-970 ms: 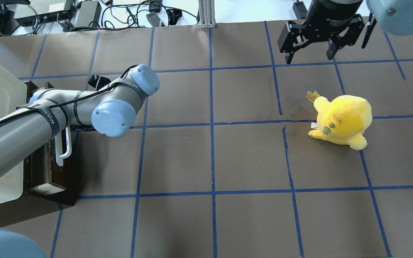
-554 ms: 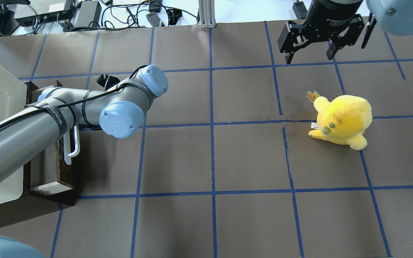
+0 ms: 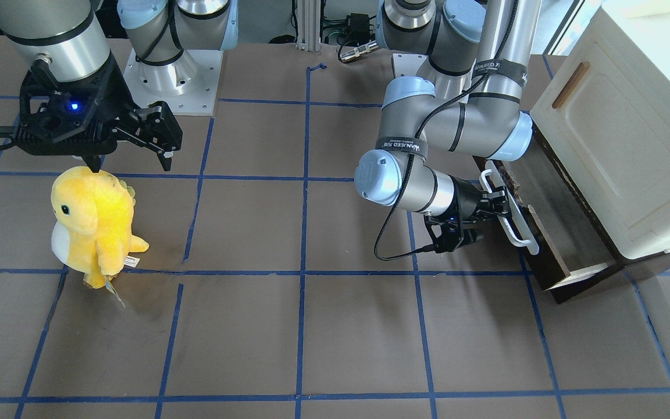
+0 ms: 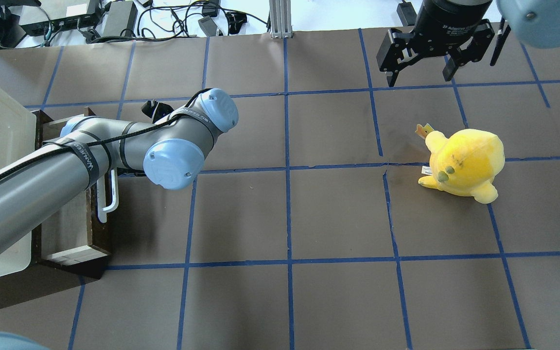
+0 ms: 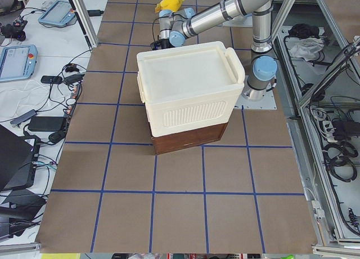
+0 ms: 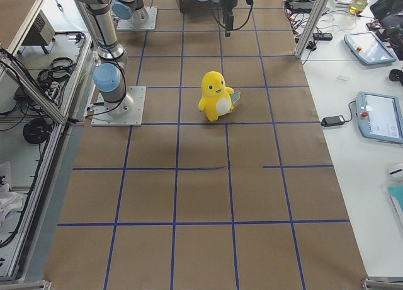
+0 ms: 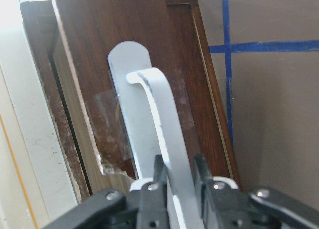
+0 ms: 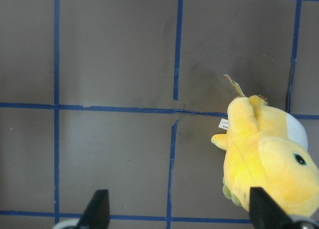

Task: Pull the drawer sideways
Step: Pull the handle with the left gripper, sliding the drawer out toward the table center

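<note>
The left tool [image 7: 179,178] is clamping narrowly on the white bar handle [image 7: 160,107], one finger pressing each side of the bar. Straight ahead of the fingers, the handle is sitting on the dark brown front of the drawer [image 3: 567,233], which is standing partly out of the cream cabinet [image 3: 614,151] behind it, its greyish floor showing. The right tool [image 3: 131,163] is hanging well away across the bench [image 3: 341,337], spread wide and holding nothing, with a yellow plush toy [image 3: 93,224] just below it.

The pull looks partly done, and several things could spoil it from here. The bar is smooth, so the fingers may be risking a slide along it if the pull is not square to the front. The grip seems to be sitting near the handle's middle, though the pull could still be twisting the drawer until it jams. What looks like clear tape is lying around the handle's foot beside chipped wood, so a hard tug could be loosening it. The cabinet itself might be dragging across the bench.
</note>
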Controlling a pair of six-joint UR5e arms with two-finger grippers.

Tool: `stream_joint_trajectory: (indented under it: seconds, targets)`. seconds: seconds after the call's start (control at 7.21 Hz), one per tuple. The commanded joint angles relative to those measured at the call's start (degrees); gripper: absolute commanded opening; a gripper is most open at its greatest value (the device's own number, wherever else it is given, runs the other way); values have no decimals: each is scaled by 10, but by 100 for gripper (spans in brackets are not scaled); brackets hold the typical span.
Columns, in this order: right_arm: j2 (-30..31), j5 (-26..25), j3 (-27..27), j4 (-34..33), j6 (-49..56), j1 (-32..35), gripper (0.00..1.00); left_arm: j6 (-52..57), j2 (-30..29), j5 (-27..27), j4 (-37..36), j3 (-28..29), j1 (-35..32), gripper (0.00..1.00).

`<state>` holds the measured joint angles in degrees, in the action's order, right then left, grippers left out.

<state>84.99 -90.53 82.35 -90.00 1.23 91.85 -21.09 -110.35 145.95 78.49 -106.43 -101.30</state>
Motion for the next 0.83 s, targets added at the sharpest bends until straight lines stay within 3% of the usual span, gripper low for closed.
stream_joint_trajectory:
  seconds: [0.0, 0.55, 0.69]
  targets:
    - [0, 0, 0, 0, 0, 0, 100, 0, 0, -2, 2, 8, -6, 24]
    - [0, 0, 0, 0, 1, 0, 100, 0, 0, -3, 6, 7, -12, 25]
    - [0, 0, 0, 0, 0, 0, 100, 0, 0, -1, 8, 6, -12, 50]
